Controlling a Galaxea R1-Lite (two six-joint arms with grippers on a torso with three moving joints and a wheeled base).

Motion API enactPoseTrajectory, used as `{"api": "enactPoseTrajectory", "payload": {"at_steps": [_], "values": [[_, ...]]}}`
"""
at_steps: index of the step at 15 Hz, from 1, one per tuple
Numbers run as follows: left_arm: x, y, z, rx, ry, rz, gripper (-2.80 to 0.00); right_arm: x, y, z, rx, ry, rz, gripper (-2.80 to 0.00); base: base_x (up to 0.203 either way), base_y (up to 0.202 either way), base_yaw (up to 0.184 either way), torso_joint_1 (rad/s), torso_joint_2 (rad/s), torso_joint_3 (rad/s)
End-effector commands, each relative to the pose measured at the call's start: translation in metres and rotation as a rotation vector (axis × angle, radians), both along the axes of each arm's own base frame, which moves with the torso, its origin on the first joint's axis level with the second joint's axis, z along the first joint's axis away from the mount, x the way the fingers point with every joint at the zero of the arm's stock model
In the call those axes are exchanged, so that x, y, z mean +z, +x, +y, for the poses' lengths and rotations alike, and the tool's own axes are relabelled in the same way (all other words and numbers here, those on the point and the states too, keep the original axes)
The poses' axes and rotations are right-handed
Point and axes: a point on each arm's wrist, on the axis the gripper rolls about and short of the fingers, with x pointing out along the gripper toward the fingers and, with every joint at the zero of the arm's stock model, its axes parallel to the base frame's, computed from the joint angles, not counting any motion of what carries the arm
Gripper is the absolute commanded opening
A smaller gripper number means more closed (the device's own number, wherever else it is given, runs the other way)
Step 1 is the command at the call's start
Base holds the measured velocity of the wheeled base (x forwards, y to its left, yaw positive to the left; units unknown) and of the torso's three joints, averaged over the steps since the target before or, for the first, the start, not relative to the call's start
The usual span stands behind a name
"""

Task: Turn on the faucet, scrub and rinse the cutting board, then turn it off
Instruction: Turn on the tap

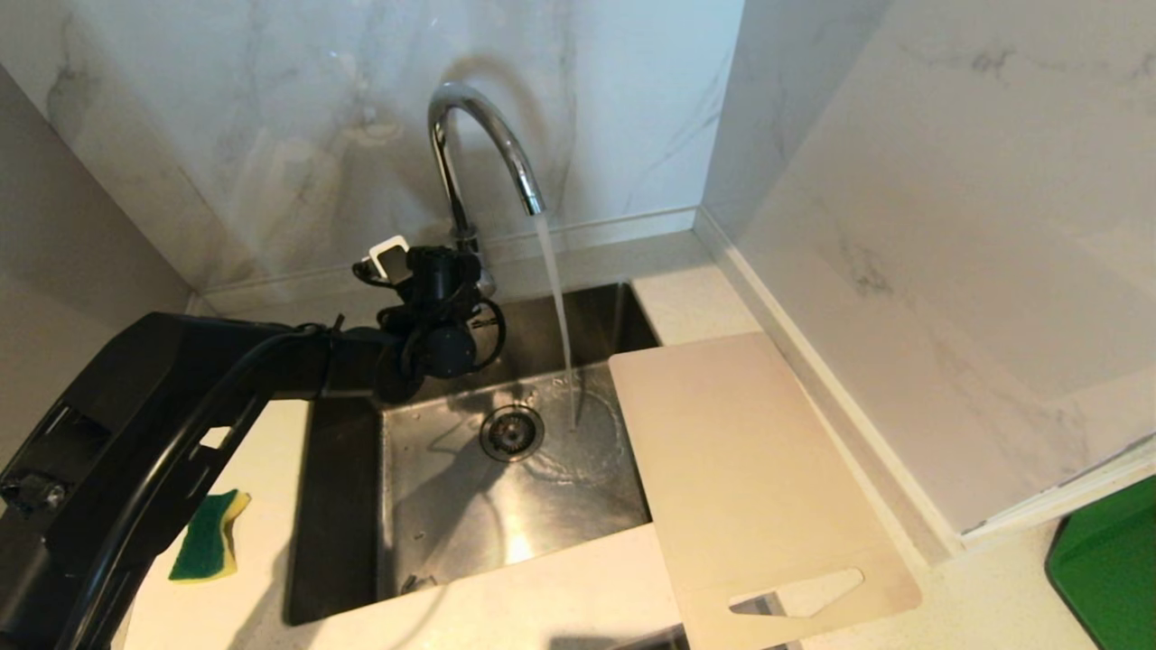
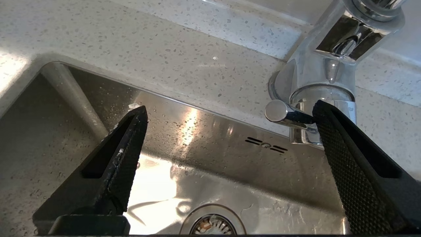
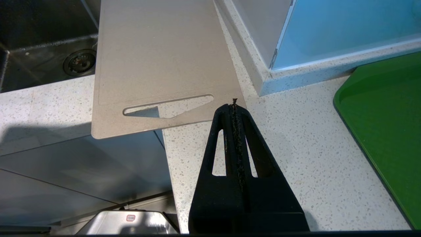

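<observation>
Showing one faucet (image 1: 479,135), one cutting board (image 1: 750,478), one sponge (image 1: 208,537).

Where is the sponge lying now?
In the head view, the green and yellow sponge lies on the white counter left of the sink, just below the left arm.

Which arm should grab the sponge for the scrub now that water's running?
Probably left. The left gripper is open at the faucet lever, on the sponge's side of the sink. The right gripper is shut, by the cutting board's handle end, across the sink from the sponge.
</observation>
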Motion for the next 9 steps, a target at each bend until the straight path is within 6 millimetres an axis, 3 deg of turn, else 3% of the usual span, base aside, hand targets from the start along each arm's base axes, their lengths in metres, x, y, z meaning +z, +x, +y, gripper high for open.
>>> {"api": "enactPoseTrajectory", "payload": {"at_steps": [1, 5, 9], "values": [[-0.002, -0.005, -0.001, 0.004, 0.008, 0.022, 0.00, 0.000, 0.000, 0.000, 0.000, 0.000, 0.001, -2.80, 0.000, 0.000, 0.000, 0.000, 0.00, 0.000], [0.002, -0.011, -0.007, -0.017, -0.013, 0.025, 0.00, 0.000, 0.000, 0.000, 0.000, 0.000, 0.001, -2.80, 0.000, 0.000, 0.000, 0.000, 0.00, 0.000], [0.026, -0.022, -0.012, -0.065, -0.061, -0.018, 0.00, 0.000, 0.000, 0.000, 0.000, 0.000, 0.001, -2.80, 0.000, 0.000, 0.000, 0.000, 0.00, 0.000]]}}
